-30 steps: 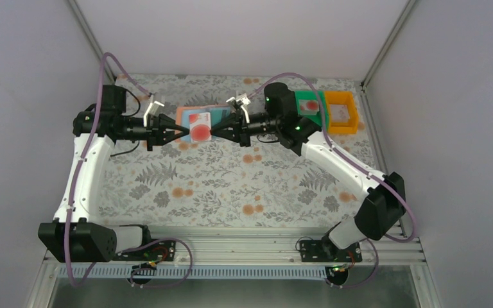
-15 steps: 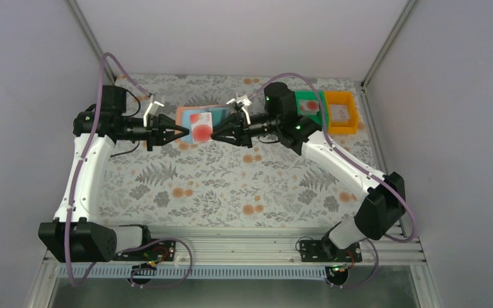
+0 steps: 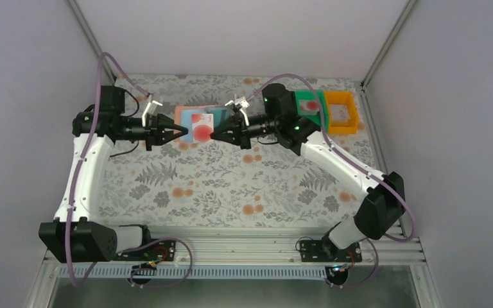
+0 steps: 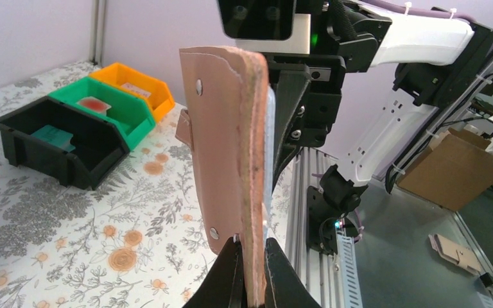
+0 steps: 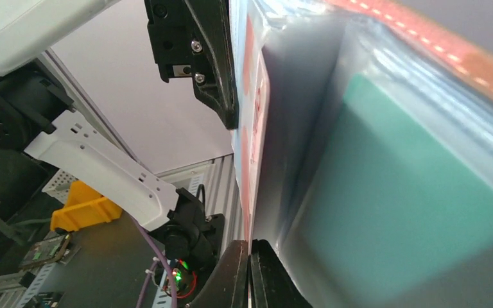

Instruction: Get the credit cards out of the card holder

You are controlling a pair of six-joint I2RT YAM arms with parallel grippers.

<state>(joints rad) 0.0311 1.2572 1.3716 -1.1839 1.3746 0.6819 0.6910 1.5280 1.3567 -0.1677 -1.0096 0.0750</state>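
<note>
Above the far middle of the flowered counter [image 3: 231,186], the card holder [image 4: 221,128] hangs open between the two arms. The left tool [image 4: 251,253] is clamped on its salmon edge. The right tool [image 5: 249,249] is pinched together on the white, red-marked card [image 3: 200,127]. A teal card [image 5: 398,212] sits in a pocket.
</note>
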